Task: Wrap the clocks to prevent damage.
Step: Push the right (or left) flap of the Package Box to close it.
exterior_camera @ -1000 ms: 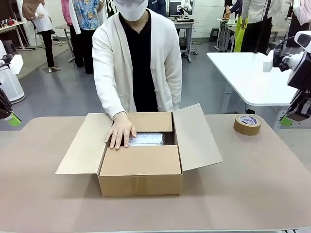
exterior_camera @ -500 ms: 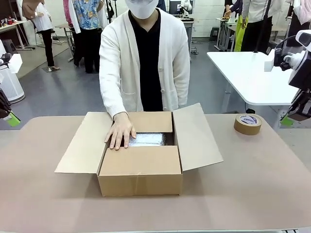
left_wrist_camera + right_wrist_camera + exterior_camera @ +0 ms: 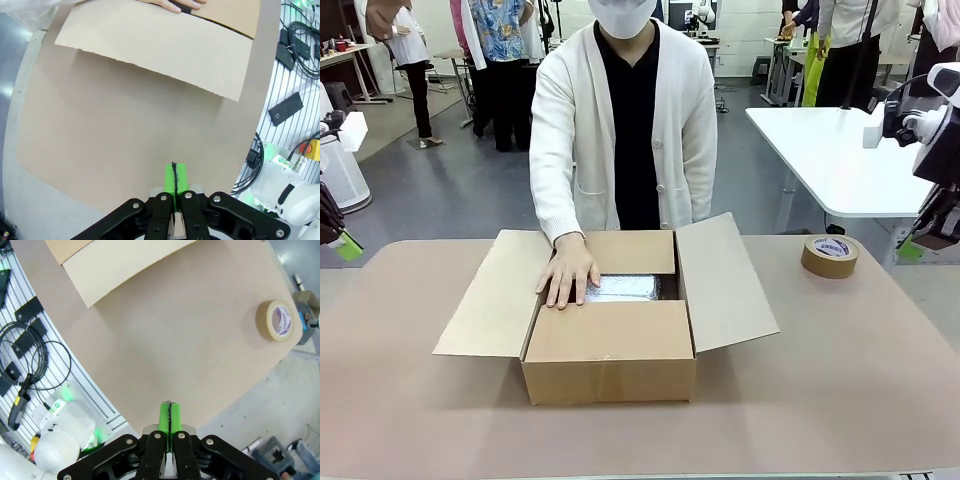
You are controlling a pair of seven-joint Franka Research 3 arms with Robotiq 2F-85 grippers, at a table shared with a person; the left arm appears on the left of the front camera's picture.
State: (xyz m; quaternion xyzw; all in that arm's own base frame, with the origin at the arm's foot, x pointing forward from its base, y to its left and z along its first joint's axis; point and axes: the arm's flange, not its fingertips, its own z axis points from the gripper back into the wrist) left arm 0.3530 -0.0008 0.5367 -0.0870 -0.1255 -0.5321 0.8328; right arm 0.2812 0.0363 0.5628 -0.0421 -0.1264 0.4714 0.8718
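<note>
The clocks (image 3: 623,288), where are they sitting right now? — A

In the cardboard box (image 3: 610,362) in the middle of the counter (image 3: 840,390). All you get is a whitish bubble-wrap bundle showing through the open part of the top. No clock face to be seen. — B

And the person's hand (image 3: 567,272)? — A

Palm down with the fingers spread, laid over the bundle's left end, fingertips about at the edge of the near flap. The arm comes straight down from the far side in a white sleeve. That near flap is folded in over the opening and the two side flaps are splayed out wide. — B

What about the robot, is it doing anything? — A

Nope, both arms are parked way out at the sides. The left gripper (image 3: 174,171) hangs off past the counter's left end and looks down at bare counter and the box's spread left flap. Its green pads are pressed flat together with nothing between them. The right gripper (image 3: 170,409) is the same deal on the other side: pads squeezed together, empty, well apart from the box. — B

Tape? — A

The brown tape roll (image 3: 829,256) lies flat near the counter's far right corner, nothing touching it. It's in the right wrist view too. — B
</note>
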